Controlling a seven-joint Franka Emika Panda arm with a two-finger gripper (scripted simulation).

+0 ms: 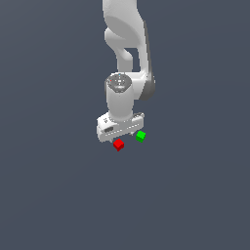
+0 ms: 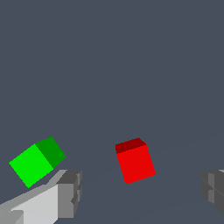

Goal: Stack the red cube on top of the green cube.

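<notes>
Under arm: end effector (image 2: 139, 190) fingertips cropped | red cube (image 2: 135, 160) between

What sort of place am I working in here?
Likely a bare simulated test scene: a flat, featureless grey floor, flat-shaded red cube and green cube, and only the open gripper above them.

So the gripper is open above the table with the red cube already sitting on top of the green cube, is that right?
Not quite. The red cube is not on the green cube; the wrist view shows them apart, side by side on the surface, and the exterior view agrees. The rest holds: the gripper is open, its fingers spread wide either side of the red cube.
</notes>
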